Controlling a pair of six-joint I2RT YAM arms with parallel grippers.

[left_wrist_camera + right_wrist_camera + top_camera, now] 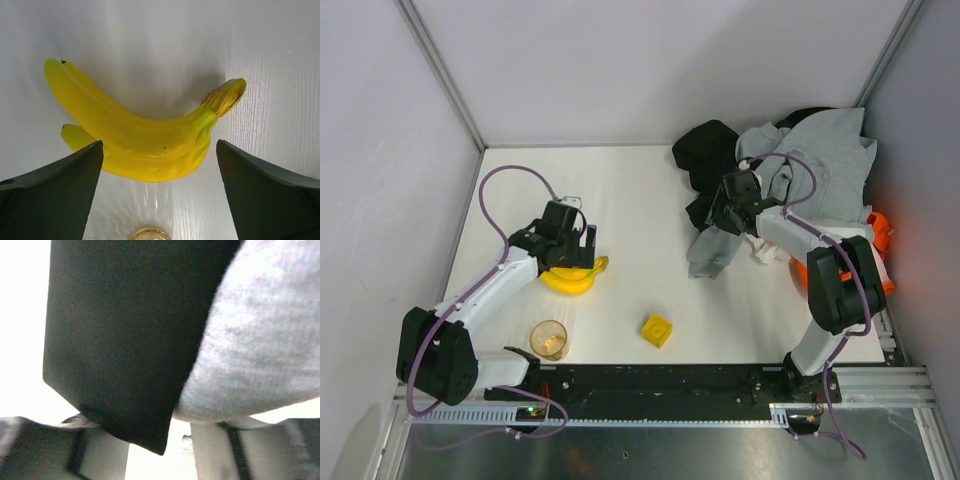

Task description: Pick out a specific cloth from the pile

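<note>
At the black-and-grey edge of the pile (815, 150), right end effector (716, 220).

the right gripper (717, 214) has its tips buried in the pile (830, 150); close up the pile is a blur, perhaps pinched; the cup (151, 233) is cut off.

A white table (640, 200) is enclosed by pale walls (650, 60) joined at metal corner posts (440, 70). Beyond the left fingers (50, 200), soft light streaks (260, 115) are reflected on its ribbed surface.
</note>
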